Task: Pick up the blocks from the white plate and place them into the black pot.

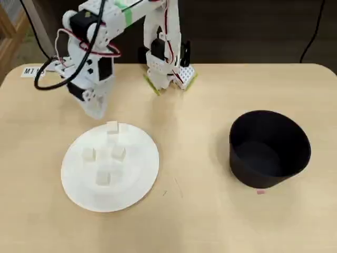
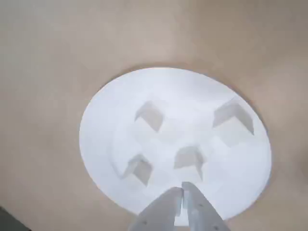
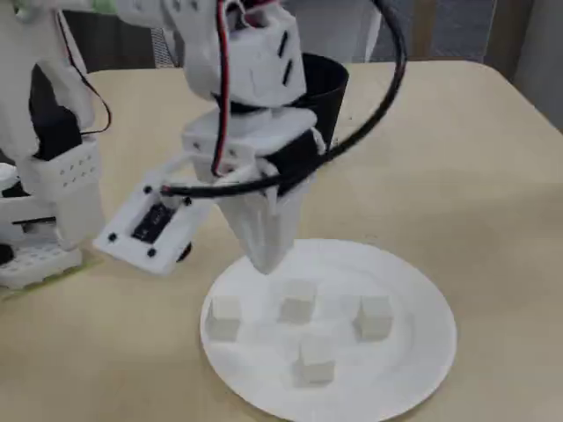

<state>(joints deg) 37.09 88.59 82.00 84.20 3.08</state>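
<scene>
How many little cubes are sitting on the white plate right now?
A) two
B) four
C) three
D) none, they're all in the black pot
B: the wrist view shows four off-white blocks on the white plate, none gripped by the shut end effector above the plate's edge; the black pot's visible inside looks empty from overhead.

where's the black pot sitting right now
In the overhead view the black pot stands on the right side of the table, apart from the white plate on the left that holds the blocks.
</scene>
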